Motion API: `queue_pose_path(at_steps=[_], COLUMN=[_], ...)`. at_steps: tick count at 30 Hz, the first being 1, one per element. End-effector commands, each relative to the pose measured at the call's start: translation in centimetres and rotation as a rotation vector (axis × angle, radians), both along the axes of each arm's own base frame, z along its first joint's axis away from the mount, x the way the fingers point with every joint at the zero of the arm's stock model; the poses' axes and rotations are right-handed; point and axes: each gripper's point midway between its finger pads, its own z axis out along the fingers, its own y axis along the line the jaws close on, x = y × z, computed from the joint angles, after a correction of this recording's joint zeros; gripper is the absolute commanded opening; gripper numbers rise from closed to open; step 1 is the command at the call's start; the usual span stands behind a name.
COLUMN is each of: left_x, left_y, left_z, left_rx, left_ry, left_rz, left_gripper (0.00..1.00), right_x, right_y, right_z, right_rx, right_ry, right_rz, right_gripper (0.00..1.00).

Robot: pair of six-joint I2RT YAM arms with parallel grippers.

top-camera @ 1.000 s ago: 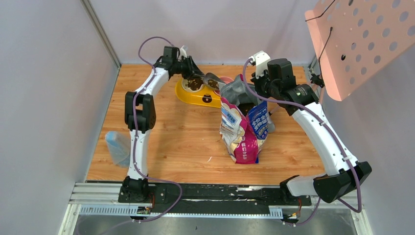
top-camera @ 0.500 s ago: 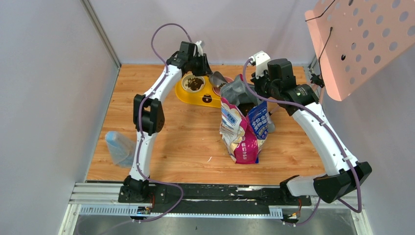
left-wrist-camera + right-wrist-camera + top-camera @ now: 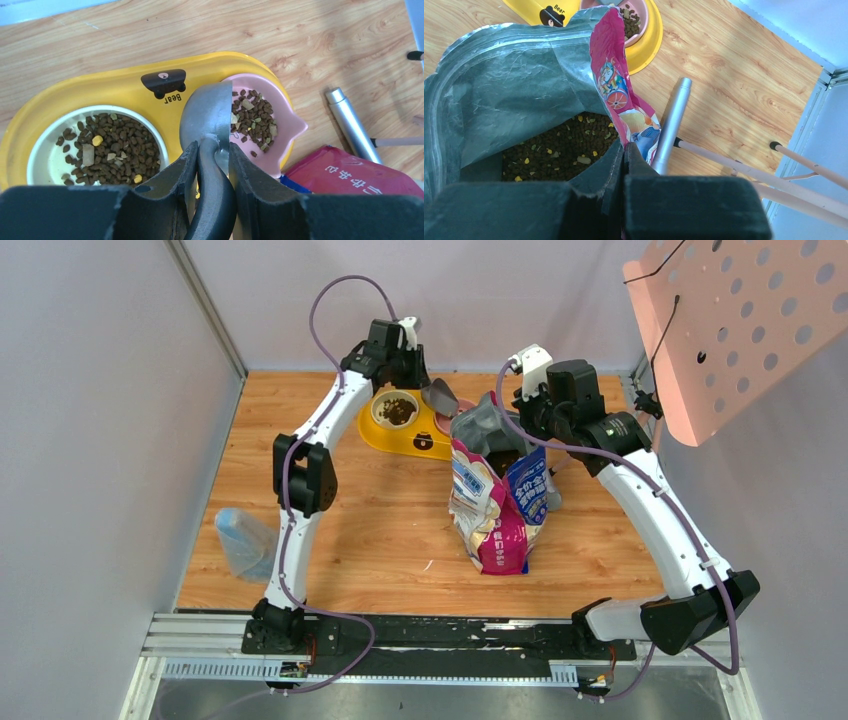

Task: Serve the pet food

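Observation:
Pet food fills the white bowl [image 3: 110, 147] and the pink bowl [image 3: 252, 117] of a yellow feeder [image 3: 120, 85]. More pet food [image 3: 559, 150] lies deep in the open printed bag [image 3: 495, 500]. My left gripper [image 3: 210, 155] is shut on the grey handle of a grey metal scoop [image 3: 205, 117]. The scoop hangs over the pink bowl's left edge with its rounded back towards the camera. In the top view the left gripper [image 3: 405, 360] is behind the feeder. My right gripper [image 3: 624, 147] is shut on the bag's pink rim, holding the mouth open.
A silver tube [image 3: 671, 120] lies on the wood right of the bag, with thin wooden rods [image 3: 724, 160] beyond it. A crumpled blue plastic piece [image 3: 240, 540] sits at the left edge. A pink perforated board [image 3: 740, 330] hangs at the upper right.
My left arm has moved up a little, keeping the scoop at the pink bowl. The right arm and the bag have stayed put.

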Motion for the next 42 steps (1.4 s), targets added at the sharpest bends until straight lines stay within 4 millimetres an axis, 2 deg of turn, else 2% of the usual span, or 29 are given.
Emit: queue_pose_path(at_steps=[1,2,6,7,8,9,12,13,14,15,16,17,18,19,20,21,22,23,24,25,26,28,30,32,34,39,42], left_x=[1.4,1.0,-0.7,-1.2,-1.9,-2.3,-4.3,-5.2,-5.6,-6.5,-7.0,-7.9,-8.4,-9.2,-9.7,-10.8,-11.2,-12.6,-12.7,-14.1,-14.7,-17.4,-19.9,-21.8,-23.5,-25.4,-26.2], left_y=[2.8,2.6,1.9,1.7,1.9,1.9,2.5,2.8,3.0,3.5,3.8,4.4,4.8,5.4,5.8,6.4,6.7,7.2,7.4,7.7,7.7,6.4,5.0,3.7,1.9,-1.3,-3.1], left_z=[6.2,7.8,11.8,12.1,13.5,13.5,15.2,16.6,16.0,17.4,16.7,18.1,17.5,18.8,18.7,20.4,20.9,23.4,24.4,26.7,28.1,30.9,32.3,32.6,31.9,27.7,25.9], left_rx=[0.068,0.047,-0.028,-0.038,-0.049,-0.05,-0.046,-0.049,-0.032,-0.031,-0.011,-0.008,0.009,0.013,0.026,0.024,0.035,0.023,0.025,0.009,-0.002,-0.065,-0.142,-0.206,-0.24,-0.208,-0.187], left_ry=[-0.217,-0.247,-0.296,-0.292,-0.311,-0.306,-0.329,-0.354,-0.349,-0.378,-0.369,-0.396,-0.382,-0.404,-0.398,-0.436,-0.467,-0.536,-0.594,-0.659,-0.708,-0.766,-0.764,-0.719,-0.657,-0.531,-0.496], left_rz=[0.032,0.022,-0.027,-0.039,-0.044,-0.051,-0.073,-0.078,-0.086,-0.084,-0.087,-0.074,-0.072,-0.055,-0.052,-0.047,-0.052,-0.049,-0.05,-0.059,-0.071,-0.184,-0.294,-0.373,-0.437,-0.546,-0.599], left_gripper=[0.0,0.0,0.0,0.0,0.0,0.0,0.0,0.0,0.0,0.0,0.0,0.0,0.0,0.0,0.0,0.0,0.0,0.0,0.0,0.0,0.0,0.0,0.0,0.0,0.0,0.0,0.0], right_x=[0.4,0.4,0.3,0.2,0.2,0.2,0.0,0.0,-0.1,-0.2,-0.3,-0.5,-0.6,-0.7,-0.8,-0.9,-0.9,-1.0,-1.0,-0.9,-0.8,-0.5,-0.2,0.3,0.5,1.1,1.2], right_y=[0.6,0.6,0.5,0.4,0.4,0.3,0.3,0.2,0.2,0.2,0.1,0.1,0.1,0.1,0.1,0.1,0.1,0.0,0.0,0.0,0.1,0.2,0.4,0.5,1.1,1.7,1.5], right_z=[1.7,1.8,1.8,1.9,1.9,2.0,2.2,2.1,2.1,2.1,2.1,2.1,2.0,2.0,2.1,2.2,2.2,2.1,2.2,2.3,2.4,2.7,3.3,4.0,4.6,6.1,5.9], right_rx=[0.047,0.048,0.046,0.045,0.044,0.045,0.049,0.049,0.05,0.051,0.052,0.054,0.057,0.06,0.066,0.072,0.074,0.075,0.075,0.076,0.078,0.091,0.114,0.139,0.176,0.208,0.205], right_ry=[-0.068,-0.069,-0.079,-0.082,-0.086,-0.088,-0.095,-0.095,-0.097,-0.098,-0.099,-0.1,-0.101,-0.102,-0.105,-0.107,-0.107,-0.109,-0.112,-0.117,-0.122,-0.129,-0.136,-0.142,-0.142,-0.171,-0.174], right_rz=[0.011,0.012,0.012,0.012,0.012,0.012,0.013,0.013,0.013,0.013,0.014,0.017,0.019,0.019,0.018,0.016,0.016,0.016,0.016,0.017,0.016,0.012,0.001,-0.016,0.0,0.009,0.006], right_gripper=[0.0,0.0,0.0,0.0,0.0,0.0,0.0,0.0,0.0,0.0,0.0,0.0,0.0,0.0,0.0,0.0,0.0,0.0,0.0,0.0,0.0,0.0,0.0,0.0,0.0,0.0,0.0])
